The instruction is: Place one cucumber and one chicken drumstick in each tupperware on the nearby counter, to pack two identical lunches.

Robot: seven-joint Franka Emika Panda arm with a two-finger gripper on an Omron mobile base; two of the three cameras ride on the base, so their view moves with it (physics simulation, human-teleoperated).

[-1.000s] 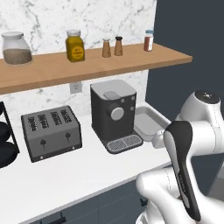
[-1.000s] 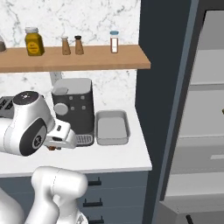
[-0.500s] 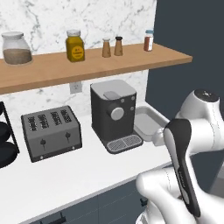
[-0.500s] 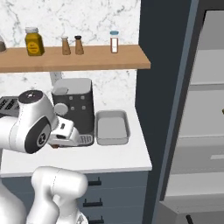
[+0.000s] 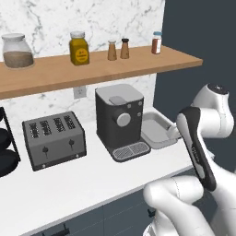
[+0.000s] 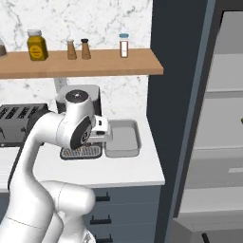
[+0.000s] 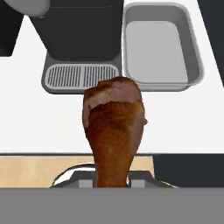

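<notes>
You had the fingers (image 7: 112,179) pinched on the narrow end of the chicken drumstick (image 7: 113,127), its long axis running straight out from the hand, meaty end leading. The tupperware (image 7: 161,46) sat empty on the bench (image 7: 183,118) just beside the coffee machine (image 7: 83,30), on its right, ahead of the drumstick and off to the right. Your carry probably needed to go forward and rightward.

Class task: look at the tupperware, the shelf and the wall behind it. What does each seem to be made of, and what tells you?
Tupperware: probably matte plastic; even light grey, no gleam, soft rounded rim.
Shelf: looks like wood, smooth finish; warm tan with faint grain.
Wall: seems polished marble or marble-look tile; white with grey veining.
</notes>
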